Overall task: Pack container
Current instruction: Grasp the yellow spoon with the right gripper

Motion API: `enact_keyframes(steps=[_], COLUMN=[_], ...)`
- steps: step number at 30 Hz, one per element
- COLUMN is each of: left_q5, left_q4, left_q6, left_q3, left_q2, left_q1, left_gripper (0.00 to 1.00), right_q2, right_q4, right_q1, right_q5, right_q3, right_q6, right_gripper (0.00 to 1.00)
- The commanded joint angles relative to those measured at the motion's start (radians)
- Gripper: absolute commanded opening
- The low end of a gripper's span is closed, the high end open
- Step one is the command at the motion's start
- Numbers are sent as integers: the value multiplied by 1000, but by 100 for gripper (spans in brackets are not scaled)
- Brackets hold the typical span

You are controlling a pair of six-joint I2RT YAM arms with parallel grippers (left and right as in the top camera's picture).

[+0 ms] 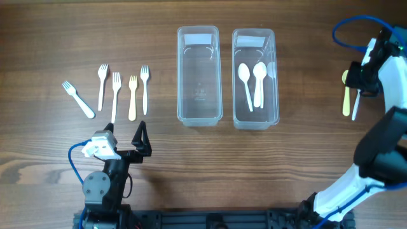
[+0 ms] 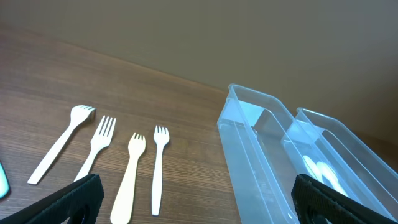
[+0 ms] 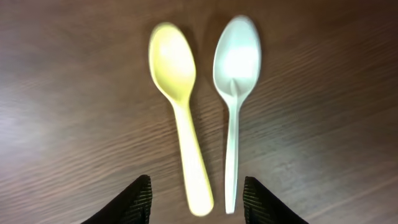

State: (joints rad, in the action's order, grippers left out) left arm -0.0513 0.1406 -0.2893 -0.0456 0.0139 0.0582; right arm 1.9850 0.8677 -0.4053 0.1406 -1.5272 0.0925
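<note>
The right gripper [image 3: 198,206] is held unclenched, with nothing grasped; its fingers [image 3: 134,202] are set either side of the handles of a yellow spoon [image 3: 177,93] and a white spoon [image 3: 235,81], which are laid side by side on the table [image 3: 74,93]. Well to the left, three spoons [image 1: 259,71] are seen in the right box [image 1: 255,125], with the left box [image 1: 199,95] just beside it. The left gripper [image 1: 124,141] is spread wide, released, near five forks [image 1: 116,86].
</note>
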Motion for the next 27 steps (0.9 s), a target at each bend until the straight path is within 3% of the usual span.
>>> enact_keyframes(steps=[1,27], left_q5=[-8,-8], left_q4=[-3,-3], left_q6=[13,14], left_q3=[9,9], left_q2=[-6,-6], left_q1=[3,3], left_gripper=[100,100], right_q2=[65,121], right_q4=[-17,-221], right_q1=[-5,-6], right_q5=[17,-56], right_q3=[4,114], right_q6=[39,69], right_gripper=[47,41])
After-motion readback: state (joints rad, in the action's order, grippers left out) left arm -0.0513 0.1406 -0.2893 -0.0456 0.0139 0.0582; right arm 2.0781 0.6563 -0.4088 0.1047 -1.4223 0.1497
